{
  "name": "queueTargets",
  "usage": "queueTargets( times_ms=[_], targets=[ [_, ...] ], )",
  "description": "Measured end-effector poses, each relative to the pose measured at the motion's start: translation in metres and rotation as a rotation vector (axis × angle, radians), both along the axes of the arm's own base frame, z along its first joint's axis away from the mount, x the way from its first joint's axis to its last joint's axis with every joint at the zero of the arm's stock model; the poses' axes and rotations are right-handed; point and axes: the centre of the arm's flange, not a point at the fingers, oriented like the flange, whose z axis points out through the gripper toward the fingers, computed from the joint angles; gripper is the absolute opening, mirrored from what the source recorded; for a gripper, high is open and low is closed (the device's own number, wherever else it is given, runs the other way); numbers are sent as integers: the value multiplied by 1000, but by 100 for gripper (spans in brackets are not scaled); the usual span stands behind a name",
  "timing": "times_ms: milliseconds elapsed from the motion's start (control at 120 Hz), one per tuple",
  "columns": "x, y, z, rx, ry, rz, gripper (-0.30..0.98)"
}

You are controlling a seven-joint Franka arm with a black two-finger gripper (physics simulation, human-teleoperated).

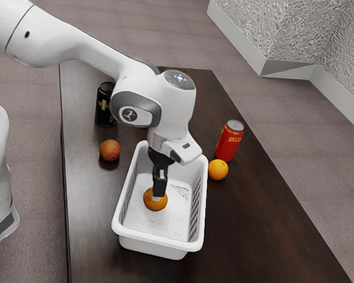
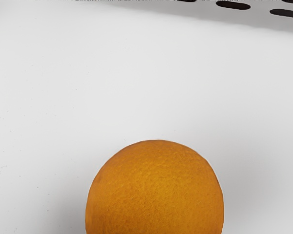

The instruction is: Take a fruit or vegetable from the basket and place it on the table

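Overhead, the arm [image 1: 76, 44] bends down, its gripper [image 1: 157, 196] at the orange [image 1: 156, 206] inside the white, slotted basket [image 1: 159, 240]; whether the fingers are open or closed, I can't tell. Only the exterior view has the black can [image 1: 104, 106], red can [image 1: 229, 141], reddish fruit [image 1: 110, 150] and second orange [image 1: 218, 170] on the dark wood table [image 1: 253, 236]. The wrist view gives pebbled, rounded peel.

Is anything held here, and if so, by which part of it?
It cannot be told: the gripper is down at the orange inside the white basket, but the pictures do not settle whether it grips it.
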Motion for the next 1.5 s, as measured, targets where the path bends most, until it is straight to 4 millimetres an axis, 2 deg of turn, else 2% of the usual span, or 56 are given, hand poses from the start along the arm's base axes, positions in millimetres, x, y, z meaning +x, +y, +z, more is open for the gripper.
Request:
queueTargets(
  times_ms=[150,450,667,1250,1308,1450,1500],
  targets=[
    [3,5,-19,-6,7,-2,68],
    [10,4,-29,-25,-30,-17,68],
    [10,6,-42,-40,-34,-13,68],
    [8,10,-59,-69,-28,10,68],
    [8,11,-59,-72,-28,13,62],
    [10,14,-57,-70,-38,36,36],
    [11,17,-57,-67,-41,48,33]
  ],
)
